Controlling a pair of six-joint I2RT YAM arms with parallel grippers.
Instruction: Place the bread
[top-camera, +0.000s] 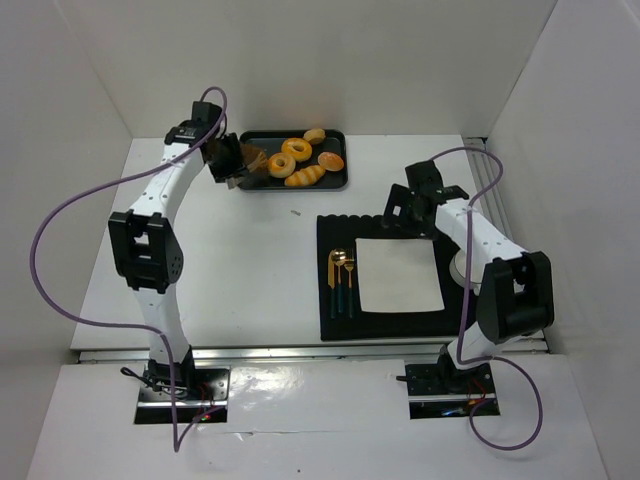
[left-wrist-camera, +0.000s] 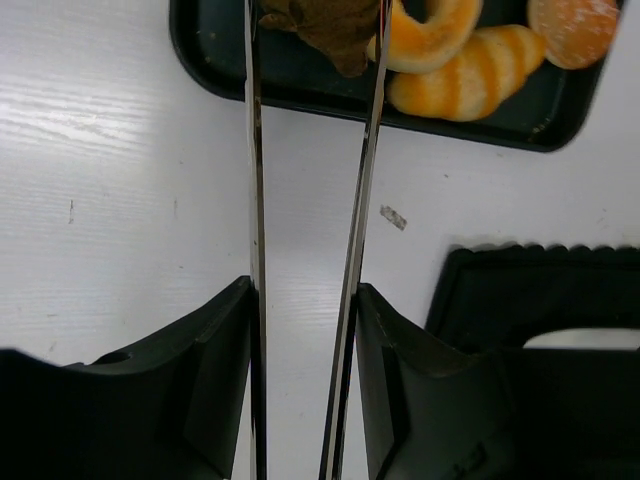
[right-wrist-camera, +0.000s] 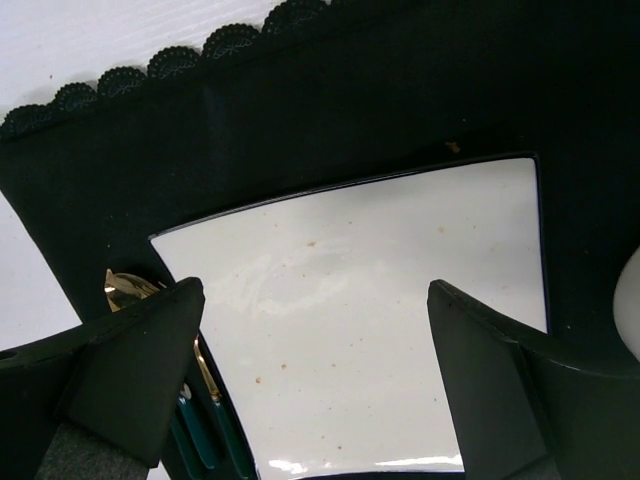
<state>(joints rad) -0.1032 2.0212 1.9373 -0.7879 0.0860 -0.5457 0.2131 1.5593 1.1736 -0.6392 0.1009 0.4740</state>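
Dark brown and lumpy, the bread (left-wrist-camera: 325, 22) lies at the left end of the black tray (top-camera: 262, 138), which sits against the far edge of the tabletop (top-camera: 240, 260). The left hand (left-wrist-camera: 305, 300) pinches a pair of metal tongs (left-wrist-camera: 253, 200), one finger (left-wrist-camera: 215, 340) pressed to the outside of each blade. The blades reach out over the tray's near rim, and their tips stand on either side of the bread, touching it. Whether the bread rests on the tray or hangs just above it cannot be told. Just right of it on the tray are two golden ring doughnuts (top-camera: 282, 165), a long twisted roll (top-camera: 305, 176) along the near rim and two round buns (top-camera: 331, 161) towards the right end. A black mat (top-camera: 335, 235) with a scalloped edge lies nearer the tabletop's right and near edges. It carries a square white plate (top-camera: 398, 275), with a gold spoon (top-camera: 338, 280) and fork (top-camera: 350, 280) beside the plate's left edge. The right hand (right-wrist-camera: 315, 295) hovers above the far edge of the plate, spread wide and holding nothing.
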